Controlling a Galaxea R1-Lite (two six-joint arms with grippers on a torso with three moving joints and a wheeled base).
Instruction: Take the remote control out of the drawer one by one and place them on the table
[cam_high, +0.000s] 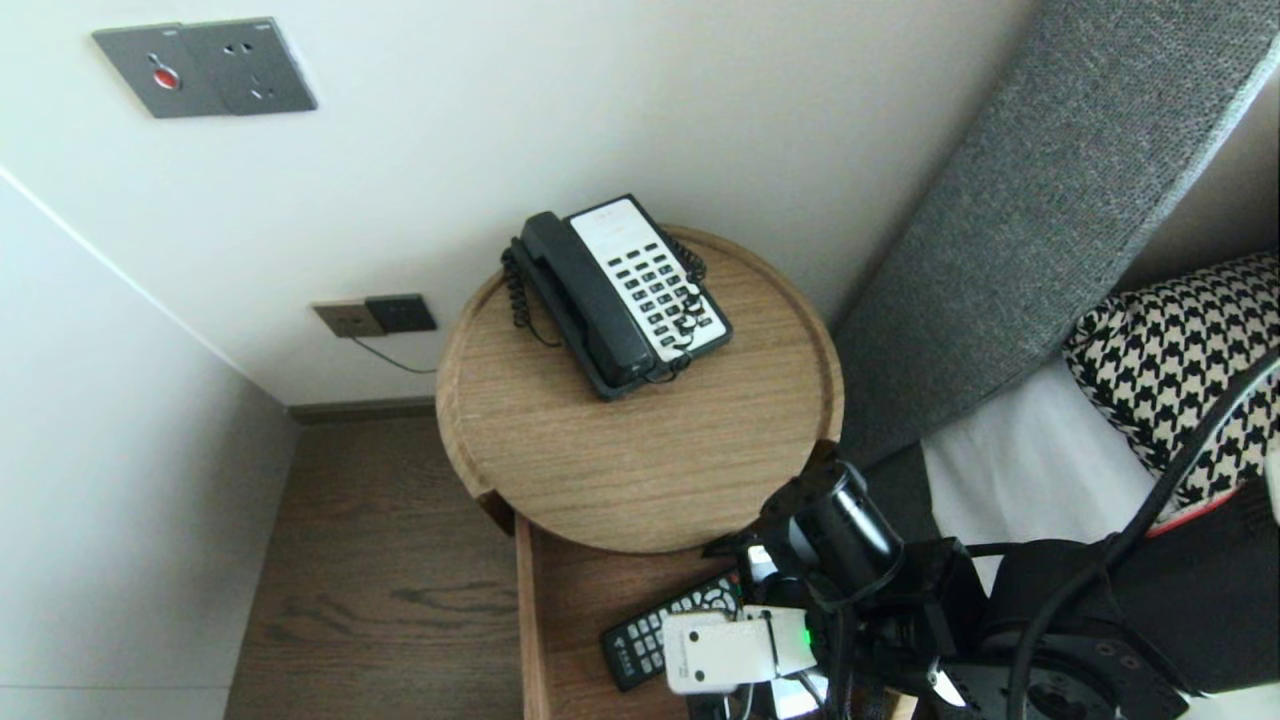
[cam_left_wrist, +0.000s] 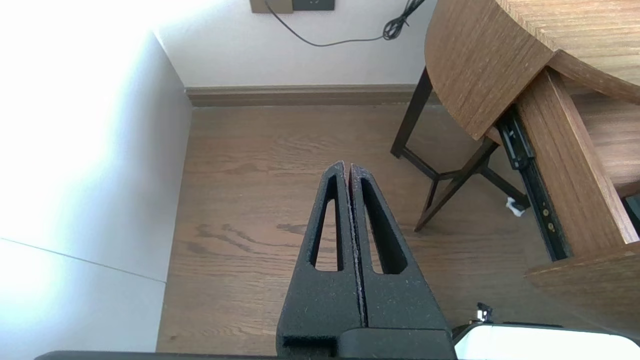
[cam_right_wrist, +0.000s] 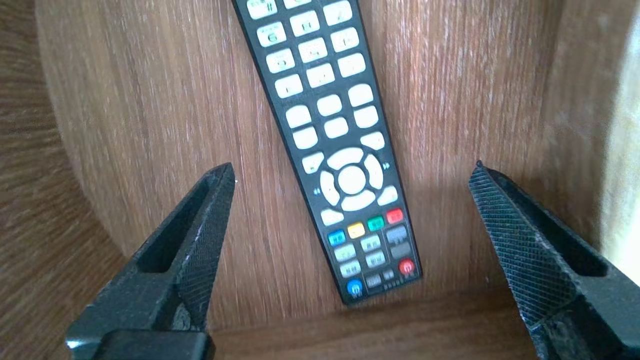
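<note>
While remote (cam_right_wrist: 340, 150) lies flat, it slants across drawer (cam_high: 565, 605).

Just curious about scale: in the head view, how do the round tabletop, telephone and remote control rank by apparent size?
1. round tabletop
2. telephone
3. remote control, though it is partly hidden, so its full size is unsure.

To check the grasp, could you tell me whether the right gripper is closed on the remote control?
No, the right gripper is wide open, its fingers clear of the remote control on either side.
</note>
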